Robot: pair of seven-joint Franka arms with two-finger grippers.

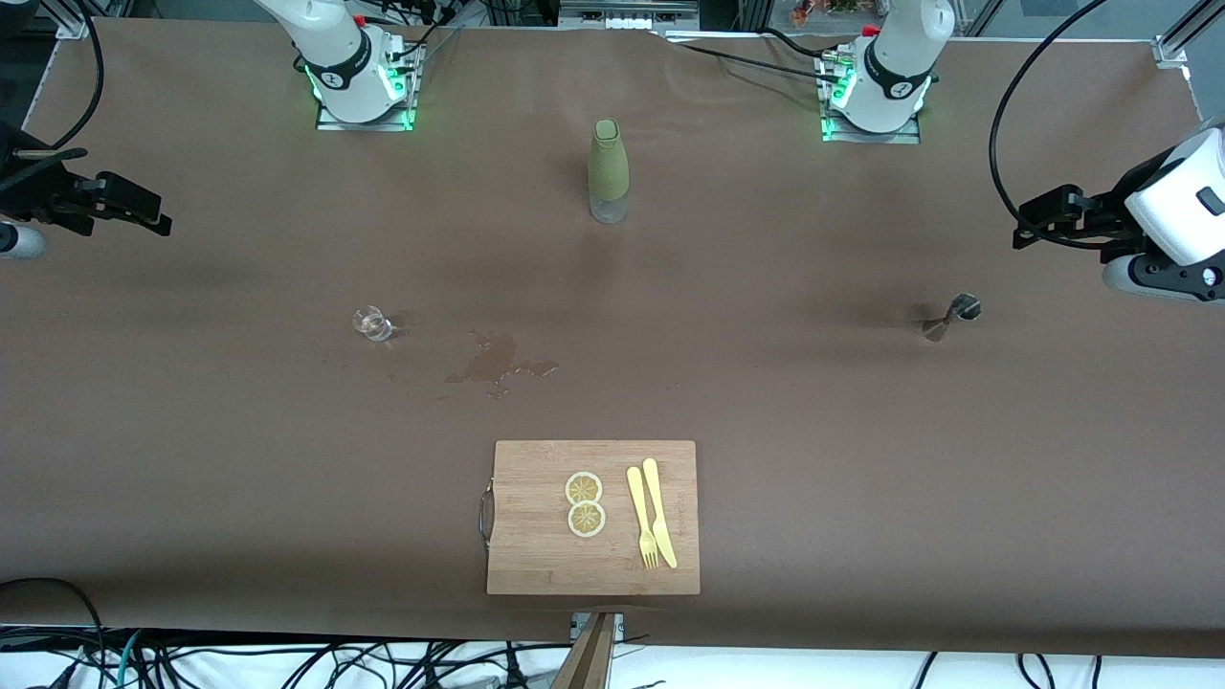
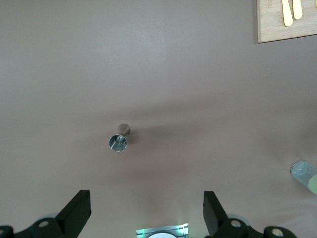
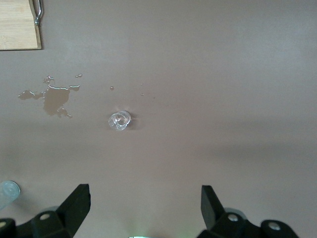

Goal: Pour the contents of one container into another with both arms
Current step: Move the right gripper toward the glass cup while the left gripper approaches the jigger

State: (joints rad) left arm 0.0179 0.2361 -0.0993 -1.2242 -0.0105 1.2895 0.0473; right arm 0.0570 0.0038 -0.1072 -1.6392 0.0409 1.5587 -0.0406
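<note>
Jaws spread wide and empty, the left gripper (image 2: 147, 213) hangs over the desk (image 1: 861, 478) near the silver cup (image 1: 949, 318), while the right gripper (image 3: 145, 208), equally wide and empty, hangs near the clear glass (image 1: 372, 322). Each arm appears staged to take its own vessel. Glass and cup stand well apart, both nearer the front camera than the olive-green bottle (image 1: 608, 170); a spill (image 1: 498, 362) lies beside the glass.
</note>
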